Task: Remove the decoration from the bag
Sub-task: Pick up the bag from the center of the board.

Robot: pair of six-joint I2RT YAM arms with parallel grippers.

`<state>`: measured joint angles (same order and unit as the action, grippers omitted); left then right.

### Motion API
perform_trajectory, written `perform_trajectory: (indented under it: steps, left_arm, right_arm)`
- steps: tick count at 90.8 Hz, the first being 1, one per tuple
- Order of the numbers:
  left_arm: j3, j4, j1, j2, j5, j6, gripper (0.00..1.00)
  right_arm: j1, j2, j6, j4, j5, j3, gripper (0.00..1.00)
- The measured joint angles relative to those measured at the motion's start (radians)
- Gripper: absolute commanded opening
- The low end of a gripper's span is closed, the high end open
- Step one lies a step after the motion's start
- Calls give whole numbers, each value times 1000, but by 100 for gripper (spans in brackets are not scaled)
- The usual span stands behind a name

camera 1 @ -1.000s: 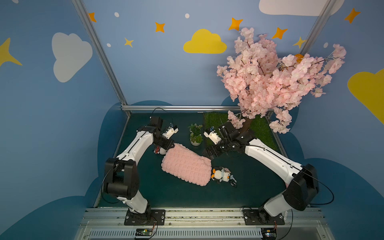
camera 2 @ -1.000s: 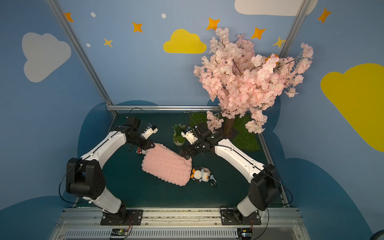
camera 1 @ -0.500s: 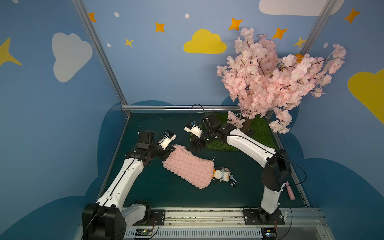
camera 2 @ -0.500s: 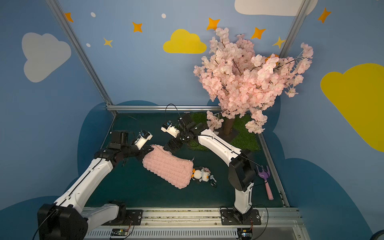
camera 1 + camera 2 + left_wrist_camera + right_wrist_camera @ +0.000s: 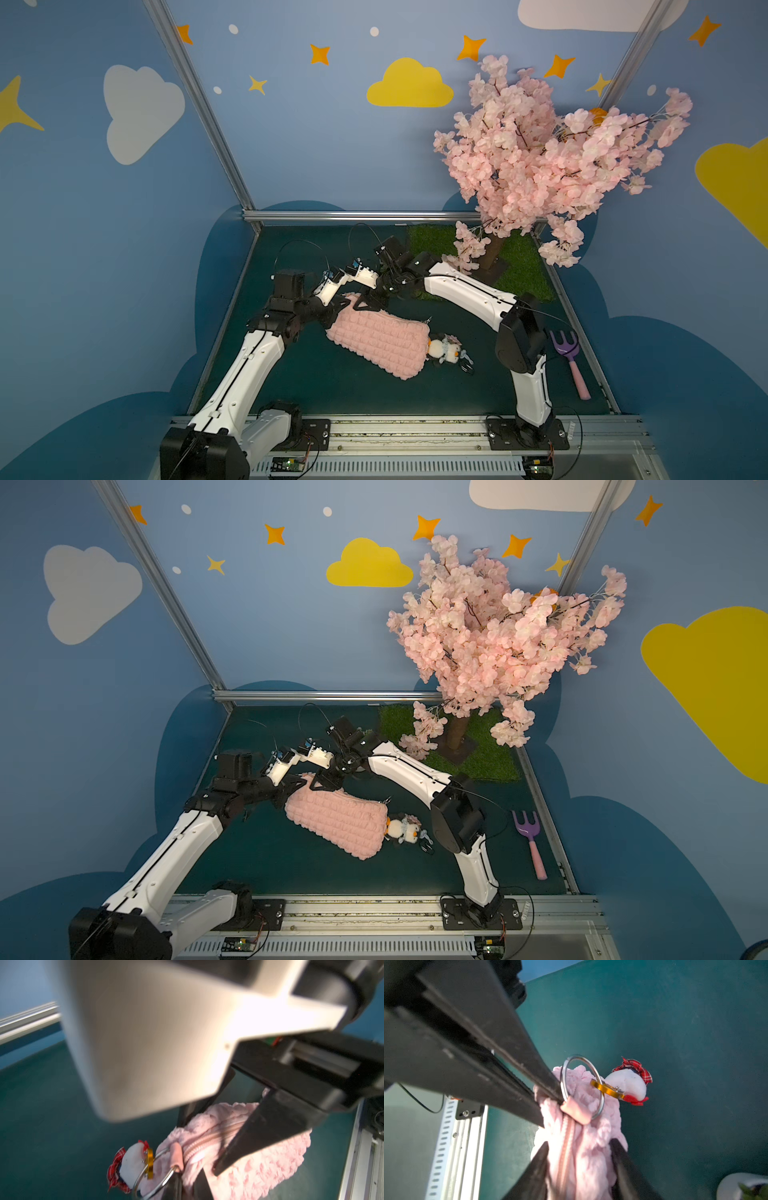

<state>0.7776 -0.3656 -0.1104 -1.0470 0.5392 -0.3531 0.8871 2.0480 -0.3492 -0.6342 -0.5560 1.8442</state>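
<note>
pink bag gripped at its ring corner

puffy bubble-quilted pink bag [image 5: 380,345] lies slanted in the middle of the bench [image 5: 316,382]. left gripper [image 5: 553,1111] jaws pinch shut on its ring [image 5: 578,1056] corner; right gripper [image 5: 579,1142] jaws, still part open, are closing around the plush beside it. a red-plaid charm [image 5: 629,1082] hangs from the ring by a gold clip [image 5: 606,1089]. dark green bench, blue cloud-painted walls [image 5: 311,145].

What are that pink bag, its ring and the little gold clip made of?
The bag looks like soft matte plush fabric: puffy quilted bumps. The ring seems bare metal, perhaps steel: thin, silvery, shiny. The gold clip is likely anodised metal: smooth golden sheen.
</note>
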Motion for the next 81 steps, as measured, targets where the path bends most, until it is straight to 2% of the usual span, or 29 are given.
perform_trajectory:
  steps: [9,21,35,49,69,81]
  left_arm:
    - [-2,1,11,2,14,17,9]
    - [-1,-6,23,2,26,38,32]
    - [28,-86,31,0,32,46,48]
    - [90,-204,41,-2,8,43,54]
    - [189,-380,89,-6,-37,36,55]
    - [223,-412,112,-15,-63,8,55]
  right_arm:
    - [3,4,-2,-16,1,17,14]
    - [4,14,-15,-31,2,37,5]
    - [4,16,-65,-43,7,42,3]
    - [2,18,-127,-68,14,68,0]
    - [1,24,-209,-96,8,150,0]
    - [1,24,-241,-100,0,153,0]
